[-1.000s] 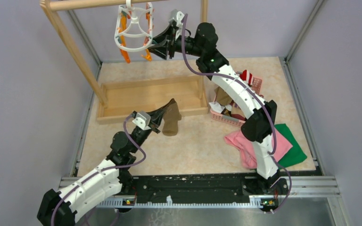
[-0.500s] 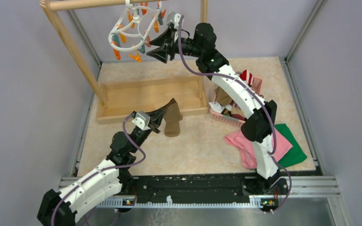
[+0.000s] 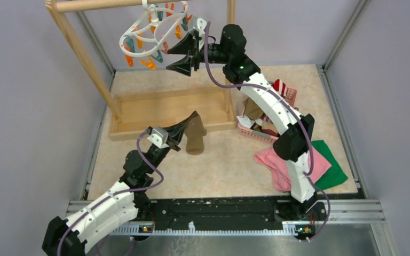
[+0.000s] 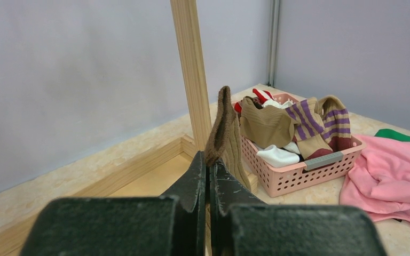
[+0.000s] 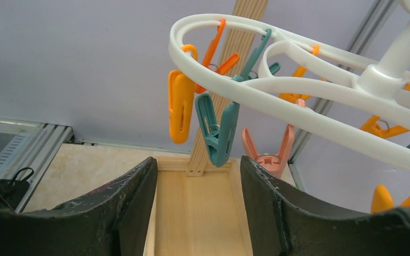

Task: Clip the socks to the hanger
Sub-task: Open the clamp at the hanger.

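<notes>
Left tool [image 4: 209, 176] pinched tight on olive-brown sock [image 4: 221, 128], lifted over the mid-surface [image 3: 224, 160], cuff up, presumably for presenting to a clip. Right tool [image 5: 197, 165] jaws wide, empty, just below hanger [image 5: 277, 85] near the far edge, likely lining up the teal clip [image 5: 219, 133]. Pink basket [image 4: 320, 160] holds the other socks [image 4: 269, 125].

This is a robotics lab test cell. Plain pale lavender wall panels [image 3: 26, 133] sit in aluminium posts [image 3: 341, 38] around a small stone-patterned counter [image 3: 219, 160]. Two white robot arms [image 3: 269, 104] with exposed cables are bolted to a black metal rail [image 3: 219, 213] at its near edge. The laundry things look like staged props: a wooden rack [image 3: 165, 96], a clip hanger [image 3: 149, 34], and a pink basket [image 4: 304, 173] of socks [image 4: 267, 125].
</notes>
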